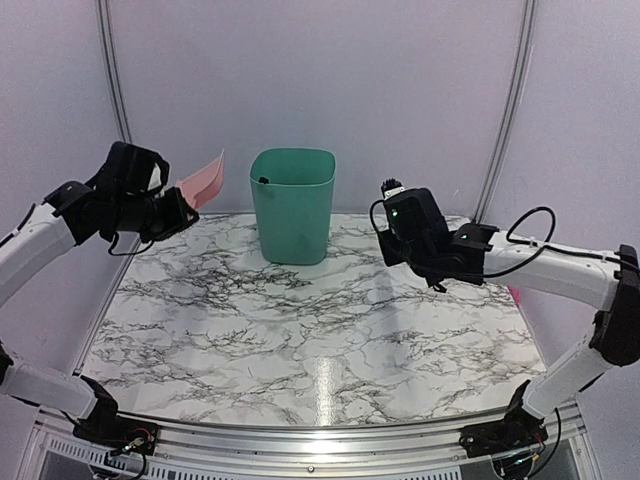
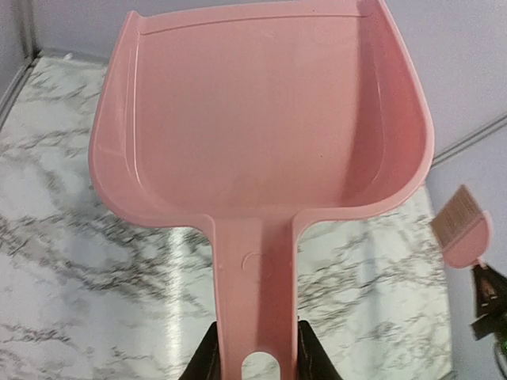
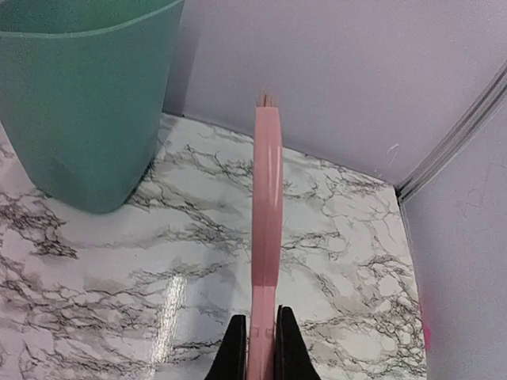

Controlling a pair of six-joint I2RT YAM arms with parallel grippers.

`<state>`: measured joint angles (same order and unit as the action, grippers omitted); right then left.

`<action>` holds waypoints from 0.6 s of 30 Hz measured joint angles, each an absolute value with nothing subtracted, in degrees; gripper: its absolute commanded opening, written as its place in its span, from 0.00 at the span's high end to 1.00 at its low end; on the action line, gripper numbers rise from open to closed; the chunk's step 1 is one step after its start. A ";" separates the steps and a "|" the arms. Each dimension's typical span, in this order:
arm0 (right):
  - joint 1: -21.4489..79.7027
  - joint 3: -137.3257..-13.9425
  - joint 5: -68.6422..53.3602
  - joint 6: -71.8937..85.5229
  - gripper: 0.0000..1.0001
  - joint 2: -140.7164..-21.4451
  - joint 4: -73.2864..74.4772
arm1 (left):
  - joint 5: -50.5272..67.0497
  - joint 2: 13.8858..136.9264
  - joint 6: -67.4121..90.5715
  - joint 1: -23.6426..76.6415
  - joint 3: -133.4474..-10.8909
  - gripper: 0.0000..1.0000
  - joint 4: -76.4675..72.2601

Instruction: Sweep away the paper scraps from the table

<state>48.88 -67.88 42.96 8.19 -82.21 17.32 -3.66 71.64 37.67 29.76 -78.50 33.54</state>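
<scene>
Arms of a twin-armed robot hang raised over the marble-veined table (image 1: 300, 330), each with a pink cleaning tool in its grasp. On the left, the left gripper (image 2: 256, 352) has its dark fingers (image 2: 207, 356) pressed against both sides of the handle of a pink plastic dustpan (image 2: 261, 119), closed onto it with no gap showing. The pan is held well above the tabletop near the back left corner, its open scoop pointing away from the arm. On the right, the right gripper (image 3: 259, 348) is clamped narrowly on the handle of a pink brush (image 3: 267, 206), which the wrist camera sees edge-on as a thin strip pointing toward the back wall (image 3: 333, 71). It is likewise held off the surface. A green bin (image 1: 292, 205) stands upright at the back of the table between the two arms, nearer the pan than the brush. A small magenta speck (image 1: 514, 293), too small to identify with certainty but possibly a paper scrap, lies at the table's right edge against the side wall, beside the right arm.
</scene>
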 measured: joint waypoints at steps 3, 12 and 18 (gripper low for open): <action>48.88 -67.40 43.86 8.62 1.00 -86.89 18.61 | -9.21 71.16 36.12 29.74 -70.30 1.00 37.95; 48.88 -67.68 42.00 10.79 1.00 -101.93 25.30 | -13.15 74.17 35.92 29.71 -57.47 1.00 41.85; 48.88 -67.64 37.30 11.25 0.83 -104.12 26.39 | -12.99 77.67 35.99 29.71 -53.43 0.98 41.56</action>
<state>48.88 -67.64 37.30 11.25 -104.12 26.39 -12.99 77.67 35.99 29.71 -53.43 41.56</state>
